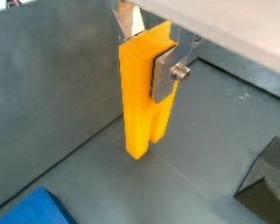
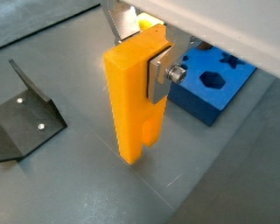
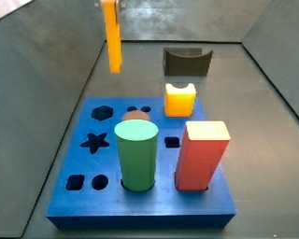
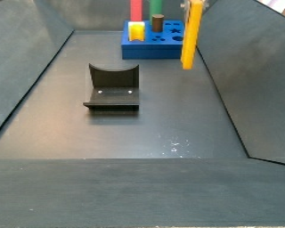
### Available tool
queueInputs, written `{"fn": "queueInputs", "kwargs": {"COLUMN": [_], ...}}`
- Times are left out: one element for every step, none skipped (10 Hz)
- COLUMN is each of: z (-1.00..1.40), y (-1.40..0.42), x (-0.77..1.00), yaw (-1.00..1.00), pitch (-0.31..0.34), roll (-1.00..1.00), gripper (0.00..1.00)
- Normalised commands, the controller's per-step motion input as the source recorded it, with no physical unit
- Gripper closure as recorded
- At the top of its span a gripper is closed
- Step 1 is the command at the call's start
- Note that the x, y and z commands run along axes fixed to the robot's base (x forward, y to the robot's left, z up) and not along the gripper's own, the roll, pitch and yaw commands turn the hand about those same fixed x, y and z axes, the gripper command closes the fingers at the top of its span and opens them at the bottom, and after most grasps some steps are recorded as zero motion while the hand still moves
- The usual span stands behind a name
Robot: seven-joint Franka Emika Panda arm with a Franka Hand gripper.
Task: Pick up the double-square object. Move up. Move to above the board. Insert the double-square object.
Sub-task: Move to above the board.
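Gripper point(image 1: 152, 54) pinching the top of the double-square object point(image 1: 145, 96), which hangs upright clear of the floor.

Both wrist views show a silver finger plate point(image 2: 161, 74) pressed flat against the upper side of the yellow bar, its grooved lower end free in the air. In both side views the bar point(image 3: 111, 37) hangs beside the grey wall, off to one side of the board point(image 3: 139, 203) and not over it. The blue board carries a green cylinder point(image 3: 135, 156), a red block point(image 3: 202, 156) and a short yellow block point(image 3: 178, 98). The fixture point(image 4: 113, 87) stands on the grey floor, apart from the board point(image 4: 157, 49).
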Motion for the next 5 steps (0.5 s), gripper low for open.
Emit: {"fn": "queueInputs", "kwargs": {"z": [1.00,1.00,1.00,1.00,1.00], "y": [-0.50,-0.50,-0.41,-0.37,-0.33], "x": [-0.32,-0.32,-0.30,-0.27,-0.24], "yaw": [0.02,0.02,0.03,0.03,0.03], "pitch": [-0.027,-0.026,-0.056,-0.043,-0.009], "roll": [-0.16,-0.16,-0.12,-0.12,-0.09], "gripper": [1.00,1.00,1.00,1.00,1.00]}}
